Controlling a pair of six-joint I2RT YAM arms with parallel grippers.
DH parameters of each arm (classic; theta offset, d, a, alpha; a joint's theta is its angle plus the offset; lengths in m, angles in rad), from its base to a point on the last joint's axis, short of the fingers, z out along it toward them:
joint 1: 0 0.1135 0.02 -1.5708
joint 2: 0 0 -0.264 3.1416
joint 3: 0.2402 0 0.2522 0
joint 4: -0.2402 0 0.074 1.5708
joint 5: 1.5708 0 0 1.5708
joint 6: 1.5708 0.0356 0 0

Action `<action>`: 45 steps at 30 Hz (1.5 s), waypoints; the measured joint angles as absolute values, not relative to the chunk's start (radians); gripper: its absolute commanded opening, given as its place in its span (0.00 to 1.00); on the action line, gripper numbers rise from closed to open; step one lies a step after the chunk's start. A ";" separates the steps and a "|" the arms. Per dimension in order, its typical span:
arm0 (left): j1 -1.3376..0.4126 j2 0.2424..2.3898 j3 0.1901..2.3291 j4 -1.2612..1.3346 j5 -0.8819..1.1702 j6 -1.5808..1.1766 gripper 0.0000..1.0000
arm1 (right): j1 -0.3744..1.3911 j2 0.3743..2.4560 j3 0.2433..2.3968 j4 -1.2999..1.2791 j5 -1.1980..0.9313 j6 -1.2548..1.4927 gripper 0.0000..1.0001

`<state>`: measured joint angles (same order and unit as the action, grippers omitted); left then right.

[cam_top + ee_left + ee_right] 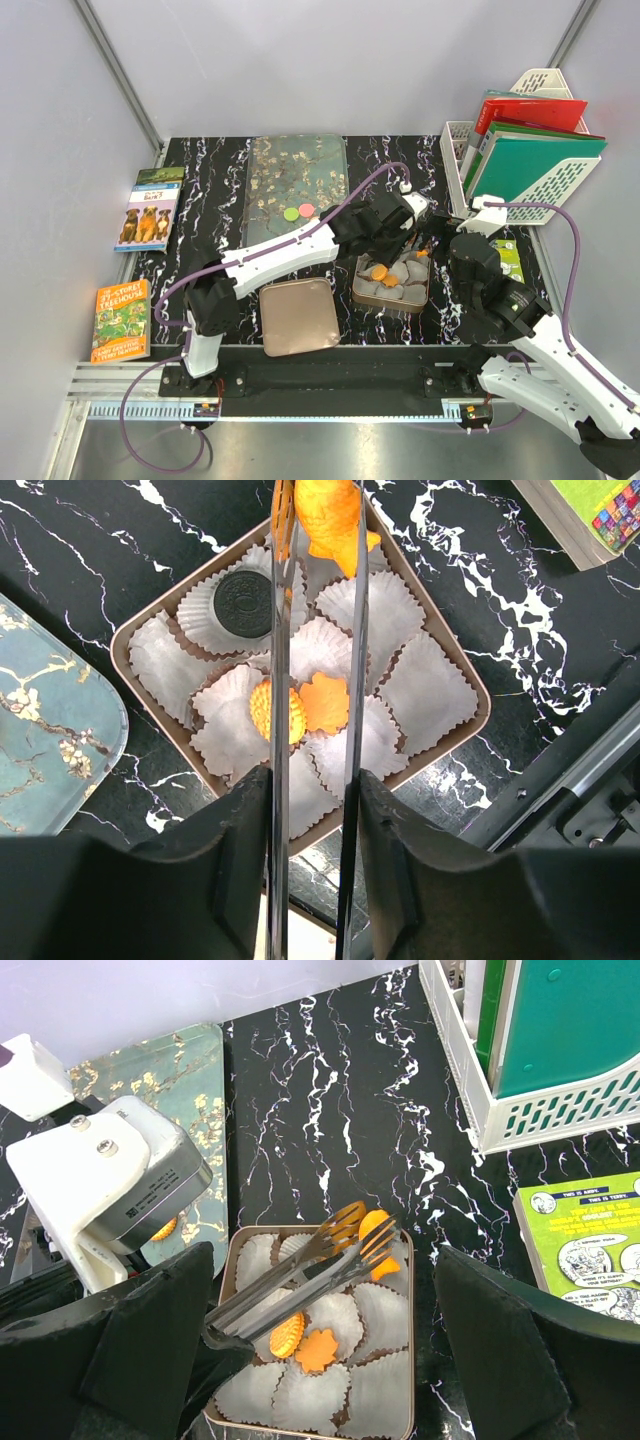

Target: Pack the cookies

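Above one corner of the tin (122, 645), L tool (312, 815) clamps the tongs (315, 680), whose blades pinch an orange held cookie (330, 515). Tongs' long axis runs along the tin's diagonal; cookie's heading unclear. R tool (320, 1290) is spread wide, empty, just beside the tin. Tin holds wrappers (425, 680), a dark cookie (240, 602), a ridged orange cookie (277, 710) & a flower-shaped orange cookie (325, 702), the ridged one tilted. Green cookie (291, 213) & pink cookie (306, 209) lie on the tray (270, 170); lid (298, 316) lies on the counter (200, 180).

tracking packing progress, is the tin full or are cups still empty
Partly filled: the tin holds one dark cookie and two orange cookies; the other paper cups in view sit empty. Tongs hold another cookie above.
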<state>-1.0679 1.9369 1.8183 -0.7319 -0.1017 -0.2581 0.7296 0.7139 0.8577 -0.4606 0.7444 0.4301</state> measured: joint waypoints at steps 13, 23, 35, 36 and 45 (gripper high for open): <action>-1.068 1.937 1.818 -0.732 -0.117 -0.258 0.47 | 0.729 0.714 0.858 -0.461 0.753 0.430 1.00; -1.068 1.870 1.772 -0.723 -0.183 -0.261 0.41 | 0.729 0.719 0.858 -0.461 0.751 0.430 1.00; -1.068 1.851 1.674 -0.715 -0.189 -0.300 0.34 | 0.730 0.714 0.858 -0.461 0.751 0.430 1.00; -1.068 1.851 1.671 -0.715 -0.189 -0.303 0.34 | 0.730 0.714 0.858 -0.461 0.751 0.431 1.00; -1.068 1.848 1.640 -0.712 -0.199 -0.315 0.32 | 0.730 0.714 0.858 -0.461 0.751 0.430 1.00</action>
<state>-1.0676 1.8484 1.6398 -0.7120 -0.1989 -0.3149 0.7296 0.7136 0.8577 -0.4606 0.7509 0.4305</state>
